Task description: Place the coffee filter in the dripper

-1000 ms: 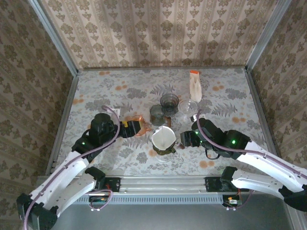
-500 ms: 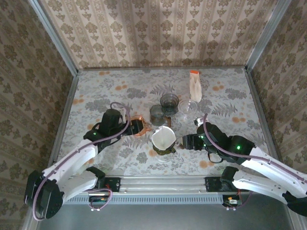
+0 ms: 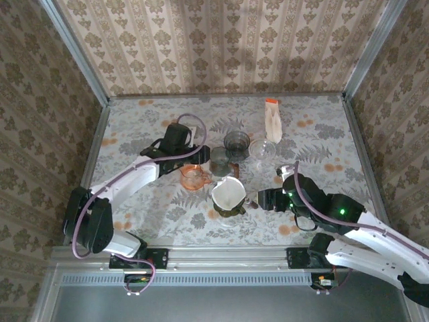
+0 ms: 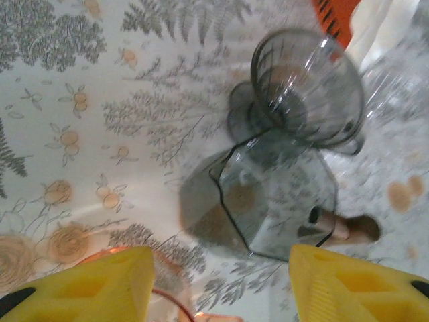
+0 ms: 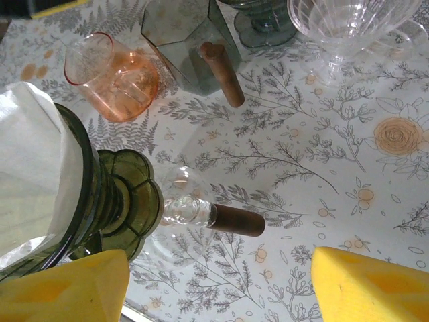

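Note:
The white coffee filter (image 3: pixel 226 190) sits inside the dark green dripper (image 3: pixel 231 209), which stands at the near middle of the table. In the right wrist view the filter (image 5: pixel 30 168) lines the green dripper (image 5: pixel 120 201), and the glass and brown handle (image 5: pixel 231 220) of the clear glass vessel under it sticks out to the right. My right gripper (image 3: pixel 257 199) is just right of that handle, open, fingers (image 5: pixel 67 288) apart and touching nothing. My left gripper (image 3: pixel 201 157) hovers open above the table behind the pink cup, with its yellow fingers (image 4: pixel 84 288) wide apart and nothing between them.
A pink glass cup (image 3: pixel 192 177) stands left of the green dripper. Behind it are a grey octagonal dripper (image 4: pixel 268 201), a round grey dripper (image 4: pixel 308 84) and a clear glass dripper (image 3: pixel 263 149). A filter packet with an orange top (image 3: pixel 273 121) lies at the back.
My left arm swung away from the pink cup toward the back and right, its jaws narrowing. The cup stayed put. The right gripper barely moved.

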